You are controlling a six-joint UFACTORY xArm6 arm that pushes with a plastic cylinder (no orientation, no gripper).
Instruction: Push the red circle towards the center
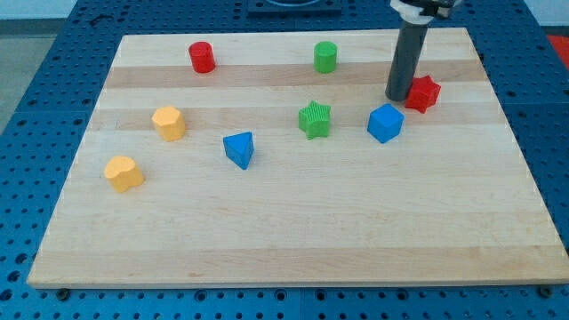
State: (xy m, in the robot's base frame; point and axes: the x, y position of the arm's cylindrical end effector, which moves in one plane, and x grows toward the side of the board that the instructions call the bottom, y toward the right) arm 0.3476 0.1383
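Camera view: my tip point(396, 96) beside red star point(424, 93); red circle point(202, 57) far left.

Red circle point(202, 57): solid red, far left. Green circle point(325, 57): bright green, far centre. Red star point(424, 93): red, right, beside my tip point(396, 97); my rod dark grey. Blue cube point(385, 123): blue. Green star point(315, 119): green, ridged texture on top. Blue triangle point(239, 149): blue. Two yellow blocks point(168, 123) point(124, 173): orange-yellow, left. Board point(293, 231): pale wood, darker grain bands. Surrounding table point(53, 53): blue, dotted hole pattern.
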